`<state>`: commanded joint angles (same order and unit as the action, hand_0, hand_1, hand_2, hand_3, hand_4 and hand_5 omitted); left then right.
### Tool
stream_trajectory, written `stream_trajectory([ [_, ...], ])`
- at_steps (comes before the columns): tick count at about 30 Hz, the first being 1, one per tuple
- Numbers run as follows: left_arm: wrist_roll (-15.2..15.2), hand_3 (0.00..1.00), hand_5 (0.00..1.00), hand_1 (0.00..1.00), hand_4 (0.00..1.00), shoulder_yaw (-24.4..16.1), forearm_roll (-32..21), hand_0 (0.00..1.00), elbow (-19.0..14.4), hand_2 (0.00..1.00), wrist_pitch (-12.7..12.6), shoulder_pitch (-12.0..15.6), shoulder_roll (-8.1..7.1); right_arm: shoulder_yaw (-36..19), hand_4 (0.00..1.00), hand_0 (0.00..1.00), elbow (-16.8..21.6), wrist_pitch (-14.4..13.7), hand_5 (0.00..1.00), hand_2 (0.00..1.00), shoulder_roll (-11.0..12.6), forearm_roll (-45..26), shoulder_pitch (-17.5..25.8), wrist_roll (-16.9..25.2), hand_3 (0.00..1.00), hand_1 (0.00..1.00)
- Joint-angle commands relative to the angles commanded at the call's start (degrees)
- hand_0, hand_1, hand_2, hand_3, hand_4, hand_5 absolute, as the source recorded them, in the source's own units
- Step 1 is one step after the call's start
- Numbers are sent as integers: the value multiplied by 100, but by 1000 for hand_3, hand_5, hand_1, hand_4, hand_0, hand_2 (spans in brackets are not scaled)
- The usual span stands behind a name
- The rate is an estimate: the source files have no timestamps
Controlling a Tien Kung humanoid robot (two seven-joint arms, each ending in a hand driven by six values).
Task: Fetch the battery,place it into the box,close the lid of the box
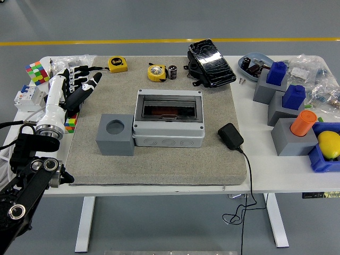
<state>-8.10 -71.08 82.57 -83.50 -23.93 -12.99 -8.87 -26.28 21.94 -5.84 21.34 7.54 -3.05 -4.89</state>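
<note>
The battery [172, 72], a small dark cylinder, stands at the far side of the grey mat beside a yellow tape measure [156, 73]. The grey box [168, 118] sits mid-mat, and its smoked clear lid lies flat over it. My left hand [81, 87], black on a white forearm, hovers over the mat's far left corner with its fingers spread and holding nothing. It is well left of both the battery and the box.
A grey cube with a round hole [115, 134] touches the box's left side. A black power adapter [230, 135] lies to its right and a black foot pedal [211, 62] behind. A second tape measure [117, 64], Rubik's cubes [36, 71] and grey blocks [289, 135] stand around.
</note>
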Motion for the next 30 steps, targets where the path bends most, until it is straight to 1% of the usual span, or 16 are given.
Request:
stream_trajectory([
  [15,-12,725,541,735,910,-35,9,665,-64,734,7,2,3,-1,981,633,6,-3,560,664,-13,0,-36,3,574,646],
  [20,-55,723,541,733,910,-38,47,659,-78,733,-64,15,18,12,981,633,2,-3,560,664,-15,-8,-49,1,575,646],
  [30,-85,723,540,733,910,-43,59,660,-106,733,-61,17,32,20,981,633,5,-3,560,664,-17,-8,-73,3,575,646],
])
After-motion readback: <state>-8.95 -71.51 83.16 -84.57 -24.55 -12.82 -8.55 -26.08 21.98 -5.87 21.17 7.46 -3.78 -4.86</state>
